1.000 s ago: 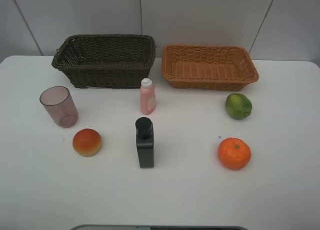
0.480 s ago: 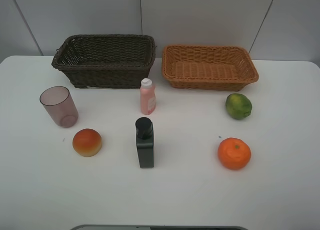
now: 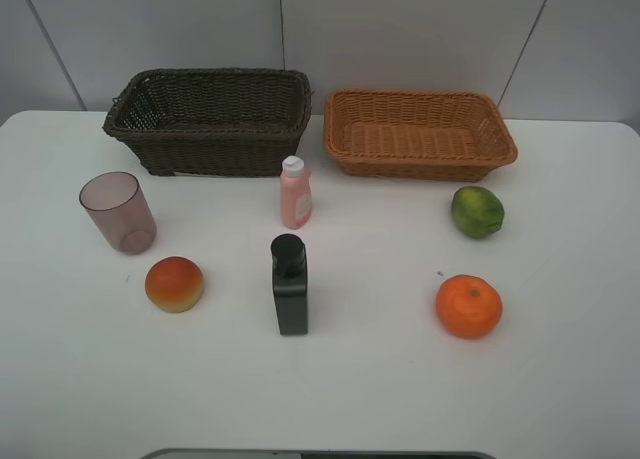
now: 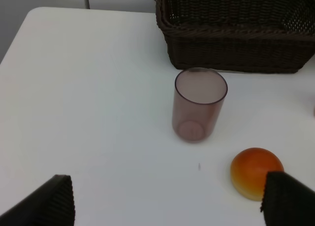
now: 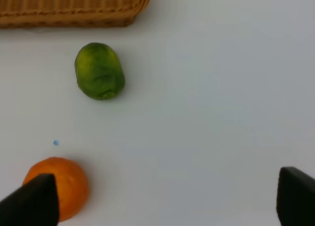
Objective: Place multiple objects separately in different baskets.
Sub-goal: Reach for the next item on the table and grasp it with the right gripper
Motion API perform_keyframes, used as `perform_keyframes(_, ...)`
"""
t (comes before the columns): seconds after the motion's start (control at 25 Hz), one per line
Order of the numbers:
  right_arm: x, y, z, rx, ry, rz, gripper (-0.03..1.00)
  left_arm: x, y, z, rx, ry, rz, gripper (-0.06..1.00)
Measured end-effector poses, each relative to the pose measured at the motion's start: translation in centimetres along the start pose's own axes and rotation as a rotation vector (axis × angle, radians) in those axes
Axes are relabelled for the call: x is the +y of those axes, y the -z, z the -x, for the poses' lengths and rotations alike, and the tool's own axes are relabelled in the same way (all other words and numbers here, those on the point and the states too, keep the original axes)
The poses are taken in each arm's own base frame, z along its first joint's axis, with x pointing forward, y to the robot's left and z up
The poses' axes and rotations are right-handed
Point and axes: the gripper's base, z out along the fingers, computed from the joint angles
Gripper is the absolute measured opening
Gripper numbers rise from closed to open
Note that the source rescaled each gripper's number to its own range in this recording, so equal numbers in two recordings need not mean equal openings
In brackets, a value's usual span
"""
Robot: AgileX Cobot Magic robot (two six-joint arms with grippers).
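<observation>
On the white table stand a purple cup point(image 3: 118, 212), a red-orange fruit point(image 3: 174, 284), a pink bottle point(image 3: 295, 194), a black bottle point(image 3: 290, 286), a lime point(image 3: 477, 211) and an orange point(image 3: 468, 306). Behind them sit the dark brown basket point(image 3: 210, 76) and the tan basket point(image 3: 420, 96), both empty. My left gripper point(image 4: 170, 201) hangs open above the table, short of the cup point(image 4: 199, 104) and the fruit point(image 4: 256, 172). The right gripper point(image 5: 165, 199) is open too, beside the orange point(image 5: 61, 186) and short of the lime point(image 5: 99, 71). Neither gripper shows in the high view.
A grey wall rises right behind the baskets. The table's left edge point(image 4: 15, 39) runs far from the cup's side. A grey strip point(image 3: 320, 454) lies along the table's front edge. A small blue dot point(image 5: 55, 143) marks the table near the orange.
</observation>
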Motion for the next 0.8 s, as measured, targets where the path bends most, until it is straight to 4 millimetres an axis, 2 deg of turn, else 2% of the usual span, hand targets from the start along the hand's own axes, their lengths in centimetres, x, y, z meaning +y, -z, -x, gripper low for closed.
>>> perform_keyframes(0.24,1.5,-5.0,4.1,0.161,0.067,0.049,0.88,0.0,0.0,0.0,0.000,0.000,0.000,0.98)
perform_keyframes(0.44,3.1,-8.8,5.3,0.286,0.120,0.081,0.88,0.0,0.0,0.0,0.000,0.000,0.000,0.98)
perform_keyframes(0.8,4.2,-11.3,7.3,0.280,0.114,0.114,0.88,0.0,0.0,0.0,0.000,0.000,0.000,0.98)
